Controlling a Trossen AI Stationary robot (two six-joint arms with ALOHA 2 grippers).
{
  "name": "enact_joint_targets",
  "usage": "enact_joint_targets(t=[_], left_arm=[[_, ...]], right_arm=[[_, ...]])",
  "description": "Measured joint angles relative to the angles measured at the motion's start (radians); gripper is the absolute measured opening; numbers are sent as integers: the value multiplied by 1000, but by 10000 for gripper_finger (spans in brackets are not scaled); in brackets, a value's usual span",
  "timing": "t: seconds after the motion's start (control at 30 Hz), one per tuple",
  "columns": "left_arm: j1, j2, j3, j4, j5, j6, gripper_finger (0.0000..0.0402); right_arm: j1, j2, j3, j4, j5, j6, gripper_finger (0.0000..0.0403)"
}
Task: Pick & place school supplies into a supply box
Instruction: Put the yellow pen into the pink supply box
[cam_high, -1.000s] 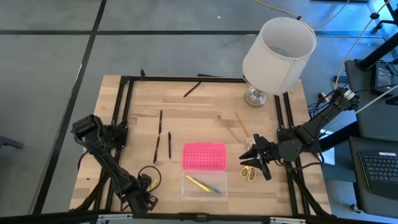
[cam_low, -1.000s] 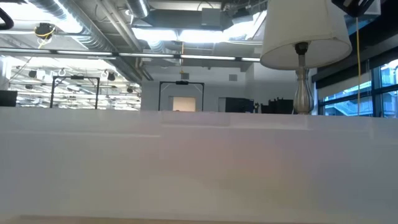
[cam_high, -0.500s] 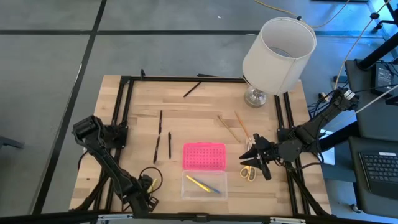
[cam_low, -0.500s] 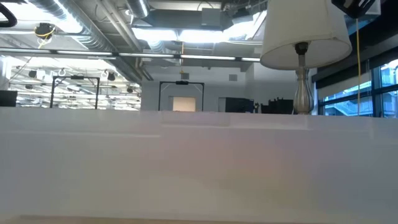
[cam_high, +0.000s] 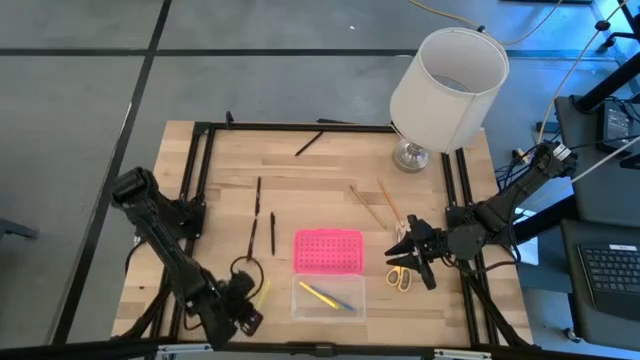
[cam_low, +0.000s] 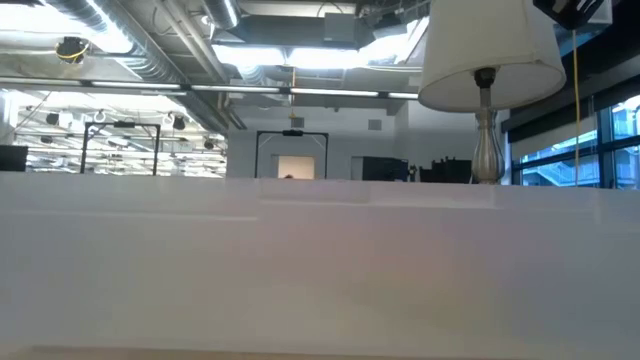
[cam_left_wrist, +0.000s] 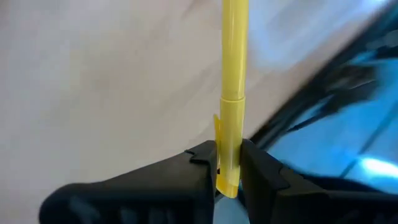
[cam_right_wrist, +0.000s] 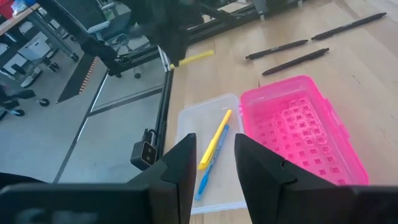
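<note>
Left end effector (cam_left_wrist: 228, 167) clamped on one yellow pen (cam_left_wrist: 231, 93) beside the supply box (cam_high: 328, 273), which holds two pens; right end effector (cam_right_wrist: 212, 167), fingers apart, over one scissors (cam_high: 400, 277); four black pens on the surface (cam_high: 300, 190)

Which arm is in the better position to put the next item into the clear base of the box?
The left. The left gripper already holds a yellow pen, beside the clear base. The right gripper is open and empty by the scissors.
</note>
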Motion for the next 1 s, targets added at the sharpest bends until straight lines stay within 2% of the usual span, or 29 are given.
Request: enact_joint_targets(t=[0.07,0.17,0.37,0.57,0.77,1.0], left_arm=[[36,-37,0,32,-76,136,44],[128,-66,1,129,-68,385,44],[350,-51,1,377,163,886,38],[471,19,2,430,363,1259,38],[485,121,1,427,445,1500,39],[480,197,59,372,443,1710,38]], right_arm=[[0,0,0,0,0,-1,115],[0,0,0,0,1,0,115],[0,0,0,0,1,0,115],[0,0,0,-2,1,1,115],[0,0,0,-3,1,7,115],[0,0,0,-3,3,46,115]])
